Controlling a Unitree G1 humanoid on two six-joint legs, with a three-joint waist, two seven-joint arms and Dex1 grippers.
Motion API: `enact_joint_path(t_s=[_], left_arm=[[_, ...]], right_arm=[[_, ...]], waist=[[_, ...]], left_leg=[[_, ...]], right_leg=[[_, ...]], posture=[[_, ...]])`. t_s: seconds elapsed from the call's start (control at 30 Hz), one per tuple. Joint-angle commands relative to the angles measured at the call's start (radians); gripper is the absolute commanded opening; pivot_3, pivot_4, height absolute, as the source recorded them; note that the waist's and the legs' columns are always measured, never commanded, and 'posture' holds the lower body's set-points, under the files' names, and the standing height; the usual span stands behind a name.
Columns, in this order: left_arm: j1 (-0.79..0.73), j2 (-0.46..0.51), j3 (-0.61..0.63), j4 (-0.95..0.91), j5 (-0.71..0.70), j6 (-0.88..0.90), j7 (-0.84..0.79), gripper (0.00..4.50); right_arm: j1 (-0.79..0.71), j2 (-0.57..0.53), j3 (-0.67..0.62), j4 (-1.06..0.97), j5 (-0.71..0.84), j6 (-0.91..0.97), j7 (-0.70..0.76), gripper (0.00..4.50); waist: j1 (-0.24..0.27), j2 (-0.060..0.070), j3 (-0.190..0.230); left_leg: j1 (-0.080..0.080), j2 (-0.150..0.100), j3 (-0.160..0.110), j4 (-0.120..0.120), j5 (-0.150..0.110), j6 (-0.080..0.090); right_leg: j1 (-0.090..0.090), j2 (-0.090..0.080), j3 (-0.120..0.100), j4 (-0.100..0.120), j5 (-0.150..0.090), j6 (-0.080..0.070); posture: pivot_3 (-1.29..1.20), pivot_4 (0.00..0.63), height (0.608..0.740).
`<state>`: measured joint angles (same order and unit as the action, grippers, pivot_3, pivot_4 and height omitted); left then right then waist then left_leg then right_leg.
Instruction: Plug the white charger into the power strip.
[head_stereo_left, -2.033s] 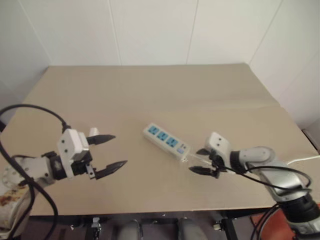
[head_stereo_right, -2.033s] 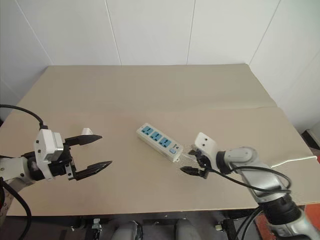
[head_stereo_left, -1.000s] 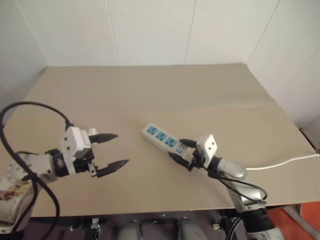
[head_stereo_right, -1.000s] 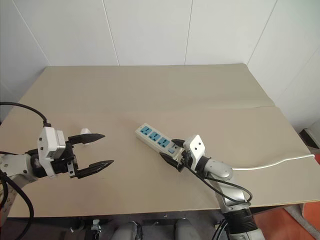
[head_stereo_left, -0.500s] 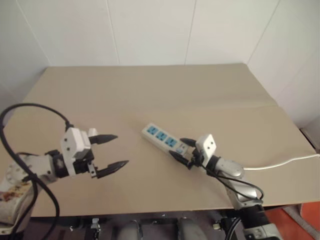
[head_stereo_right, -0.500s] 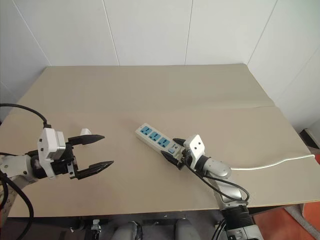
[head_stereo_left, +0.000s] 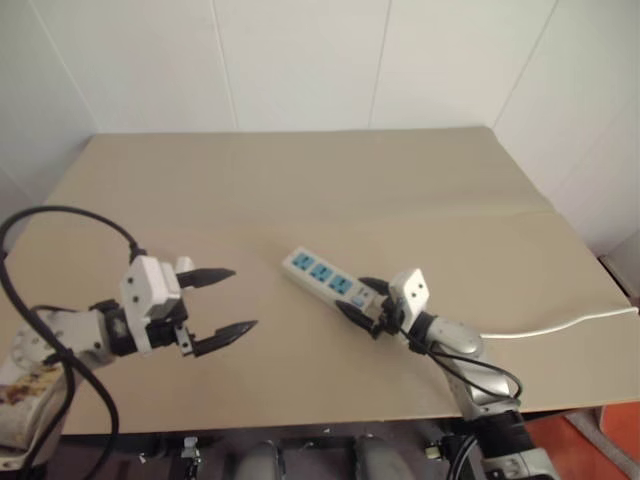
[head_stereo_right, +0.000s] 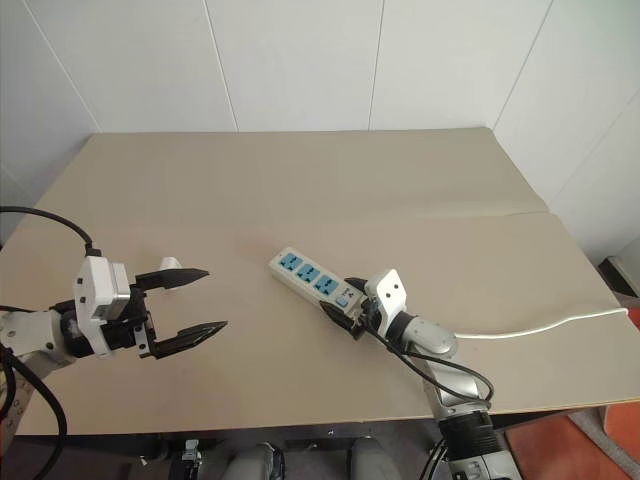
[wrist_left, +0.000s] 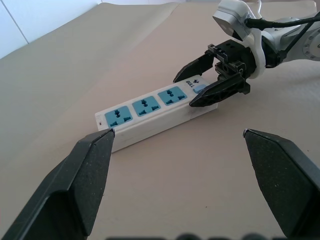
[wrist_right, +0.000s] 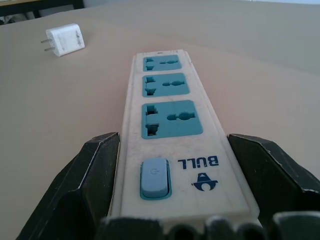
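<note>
On the table (head_stereo_left: 300, 200), near its middle, lies the strip (head_stereo_left: 325, 278), flat and set at a slant, its three blue sockets facing up. At its switch end sits my right gripper (head_stereo_left: 360, 300), level with the tabletop, one black finger on each long side of the strip. From my right wrist view the fingers (wrist_right: 85, 185) flank the end that carries the grey switch (wrist_right: 153, 179) and the printed mark; I cannot tell whether they press the casing or merely stand just beside it. The strip rests on the table, not lifted. A white cable (head_stereo_left: 560, 325) runs off toward my right, to the table's edge.

My left gripper (head_stereo_left: 225, 300) hangs over the table's left part, well apart from the strip, jaws spread wide with nothing between them. In my left wrist view its two fingers frame the strip and the right gripper beyond.

The charger (wrist_right: 64, 40) lies on the table past the far end of the strip, prongs out to one side. In the head view it shows as a small white block (head_stereo_right: 172, 264) just beside my left gripper's upper finger, untouched by either gripper.
</note>
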<state>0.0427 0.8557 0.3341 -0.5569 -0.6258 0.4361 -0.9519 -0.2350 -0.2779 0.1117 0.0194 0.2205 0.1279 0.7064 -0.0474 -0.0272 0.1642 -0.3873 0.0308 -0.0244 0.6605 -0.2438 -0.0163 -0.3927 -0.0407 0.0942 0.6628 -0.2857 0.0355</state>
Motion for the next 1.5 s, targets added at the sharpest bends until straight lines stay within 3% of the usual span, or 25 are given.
enact_joint_path(t_s=[0.03, 0.77, 1.2, 1.33, 1.5], left_arm=[[-0.001, 0.006, 0.023, -0.024, -0.006, -0.011, 0.005, 4.5], [-0.005, 0.009, 0.025, -0.022, -0.004, -0.012, 0.001, 4.5], [0.015, 0.001, 0.021, -0.002, 0.009, -0.047, -0.013, 4.5], [0.017, -0.001, 0.023, -0.006, 0.01, -0.046, -0.011, 4.5], [0.012, 0.006, 0.032, -0.018, 0.0, -0.03, -0.004, 4.5]], right_arm=[[0.021, 0.008, 0.019, -0.039, 0.014, 0.032, 0.002, 4.04], [-0.011, 0.059, 0.085, 0.193, -0.084, -0.143, 0.017, 4.04], [-0.05, 0.054, 0.092, 0.269, -0.064, -0.084, 0.106, 4.04], [-0.059, 0.053, 0.09, 0.288, -0.069, -0.095, 0.114, 3.47], [-0.063, 0.055, 0.082, 0.294, -0.061, -0.108, 0.121, 3.47]], waist=[[-0.001, 0.0, 0.0], [-0.029, -0.002, -0.001], [-0.033, -0.006, -0.004], [-0.041, -0.006, -0.004], [-0.045, -0.006, -0.004]], left_leg=[[0.0, 0.0, 0.0, 0.0, 0.0, 0.0], [0.007, 0.002, 0.0, 0.0, 0.0, 0.0], [0.012, 0.003, 0.001, -0.001, 0.0, 0.0], [0.012, 0.003, 0.001, -0.001, 0.0, 0.0], [0.012, 0.003, 0.0, -0.001, 0.0, 0.0]], right_leg=[[0.0, 0.0, 0.0, 0.0, 0.0, 0.0], [0.004, 0.002, 0.001, 0.001, 0.0, 0.0], [0.007, 0.004, 0.002, 0.001, 0.001, -0.001], [0.007, 0.004, 0.002, 0.001, 0.001, -0.001], [0.007, 0.004, 0.003, 0.001, 0.001, -0.001]], posture=[[0.0, 0.15, 0.74], [0.0, 0.15, 0.74], [0.0, 0.15, 0.74], [0.0, 0.15, 0.74], [0.0, 0.15, 0.74]])
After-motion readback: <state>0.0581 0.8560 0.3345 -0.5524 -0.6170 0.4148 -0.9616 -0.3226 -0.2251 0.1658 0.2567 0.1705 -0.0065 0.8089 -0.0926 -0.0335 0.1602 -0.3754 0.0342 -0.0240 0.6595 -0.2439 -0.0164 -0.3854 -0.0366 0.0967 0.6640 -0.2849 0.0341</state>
